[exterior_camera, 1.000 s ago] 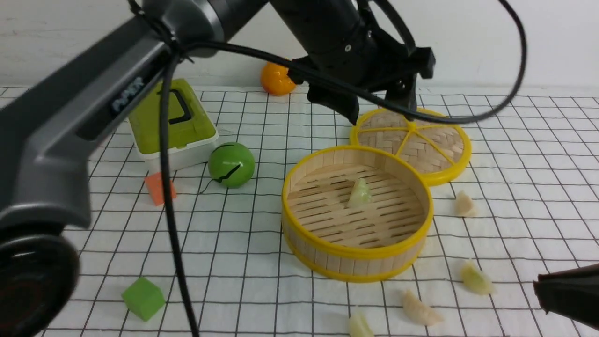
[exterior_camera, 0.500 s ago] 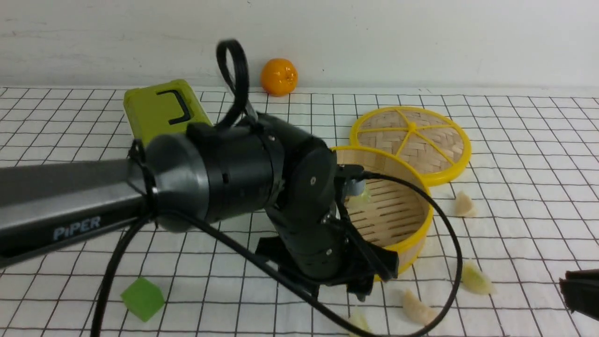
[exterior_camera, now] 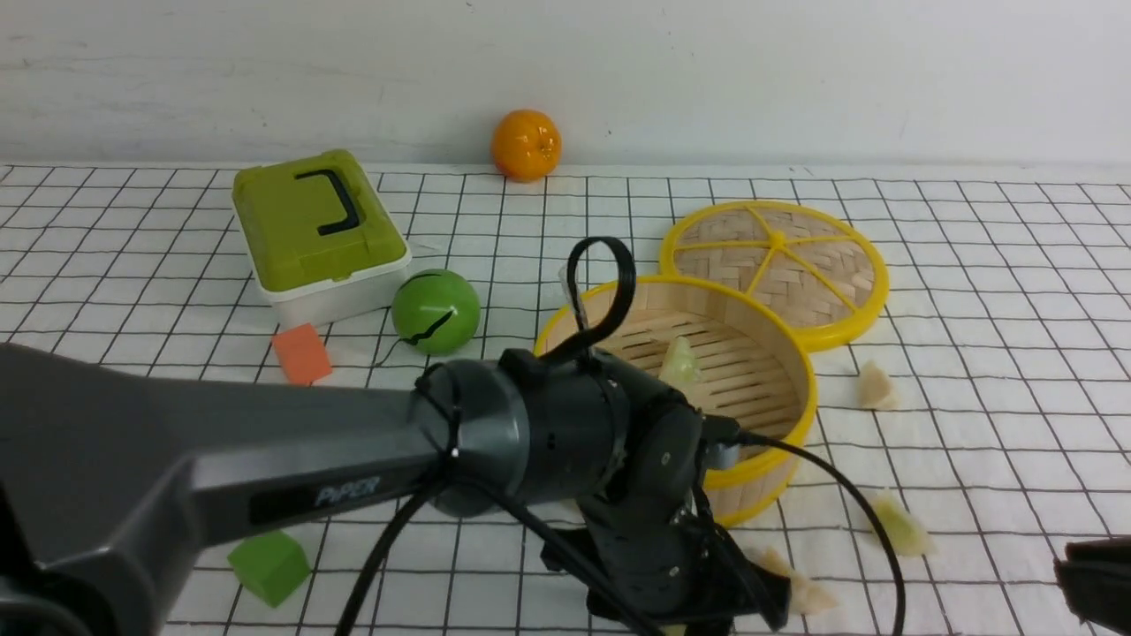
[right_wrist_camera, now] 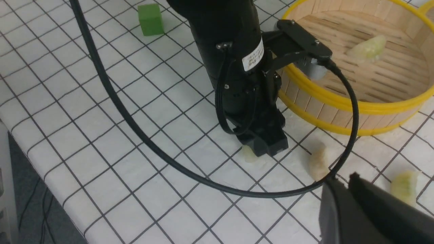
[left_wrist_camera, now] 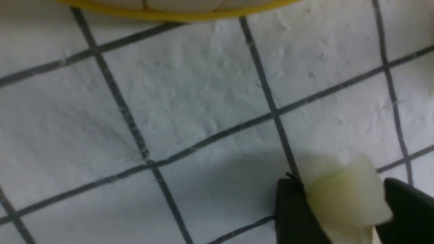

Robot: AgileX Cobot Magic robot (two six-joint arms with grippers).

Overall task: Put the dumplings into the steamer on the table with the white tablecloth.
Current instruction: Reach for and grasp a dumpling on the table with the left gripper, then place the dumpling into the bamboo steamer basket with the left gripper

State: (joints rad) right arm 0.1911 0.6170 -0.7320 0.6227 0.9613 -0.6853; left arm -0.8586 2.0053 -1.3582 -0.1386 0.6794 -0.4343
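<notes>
Down from behind the steamer (exterior_camera: 806, 389) my left arm has swung to the near side of the table (exterior_camera: 972, 291), and my left gripper (left_wrist_camera: 339, 184) has narrowed from wide to a close bracket around a pale dumpling (left_wrist_camera: 342, 200). That dumpling lies on the white tablecloth (left_wrist_camera: 190, 101) just in front of the steamer's yellow rim. It looks light, soft and a little slick, so I judge a gentle pinch across its plump middle best, not on the thin crimped edge, which could squirt free. Both my fingers (left_wrist_camera: 291, 210) seem to touch its flanks; how firm the hold is I cannot tell.

My left wrist points almost straight down, forearm low and reaching across in front of the steamer, cable looping beside it.

One dumpling (exterior_camera: 680, 360) already sits on the steamer's slats. Three more wait on the cloth: one (right_wrist_camera: 318, 162) near my left gripper, a greenish one (exterior_camera: 899, 523) further right, and one (exterior_camera: 876, 386) beside the steamer's right wall.

My right gripper (right_wrist_camera: 342, 179) hovers high at the near right, fingers together, empty.
</notes>
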